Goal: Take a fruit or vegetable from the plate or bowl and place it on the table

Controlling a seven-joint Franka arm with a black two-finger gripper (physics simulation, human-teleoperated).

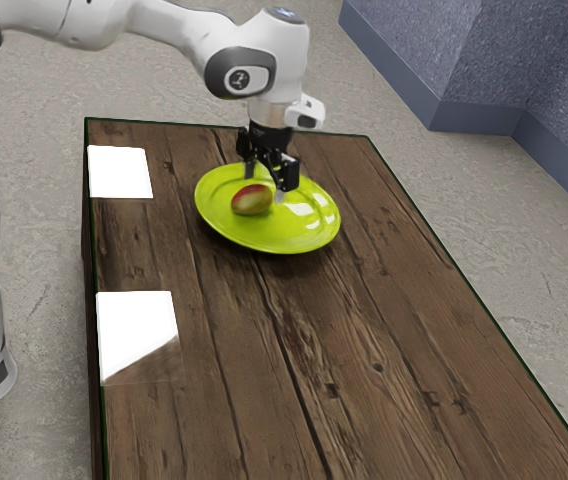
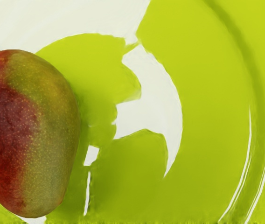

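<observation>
Mango (image 1: 252, 201) lies on your plate (image 1: 289, 236), long axis roughly exterior view's left to right; your gripper (image 1: 264, 187) is spread wide, empty

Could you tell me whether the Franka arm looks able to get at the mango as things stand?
Probably yes: the tool is open above the plate, and nothing visible covers the mango.
</observation>
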